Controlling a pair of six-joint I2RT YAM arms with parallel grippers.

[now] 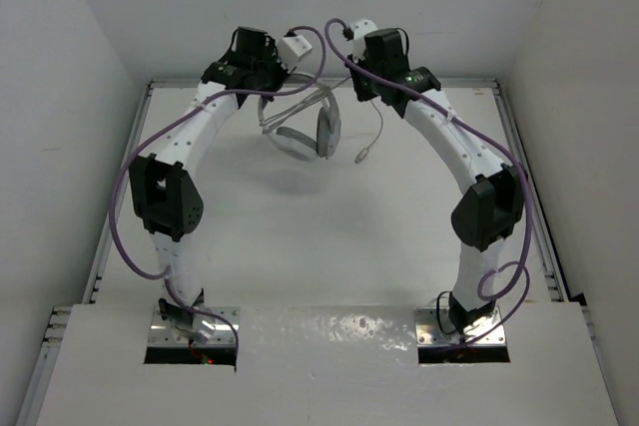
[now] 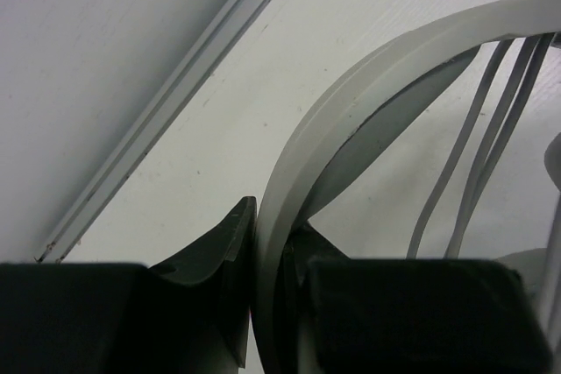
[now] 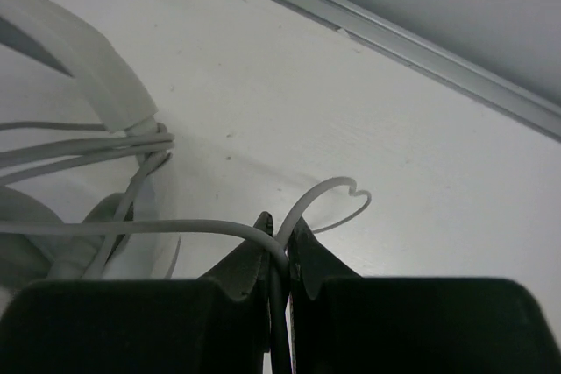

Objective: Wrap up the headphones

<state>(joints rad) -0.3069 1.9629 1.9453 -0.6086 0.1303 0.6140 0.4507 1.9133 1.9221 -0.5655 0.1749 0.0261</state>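
The white headphones [image 1: 300,127] hang at the far middle of the table, between my two grippers. My left gripper [image 1: 268,75] is shut on the curved headband [image 2: 333,120]; in the left wrist view the band runs up from between my black fingers [image 2: 230,256]. Several turns of the thin pale cable [image 2: 473,137] cross the band. My right gripper [image 1: 361,67] is shut on the cable [image 3: 175,227], which loops out past my fingertips [image 3: 259,243] toward the headband [image 3: 88,67]. The cable's free end with the plug [image 1: 362,156] dangles above the table.
A metal rail [image 1: 319,85] edges the table along the far wall, and side rails [image 1: 529,177] run down both sides. Purple arm cables [image 1: 125,197] hang beside each arm. The ear cup [image 1: 328,130] hangs low near the table.
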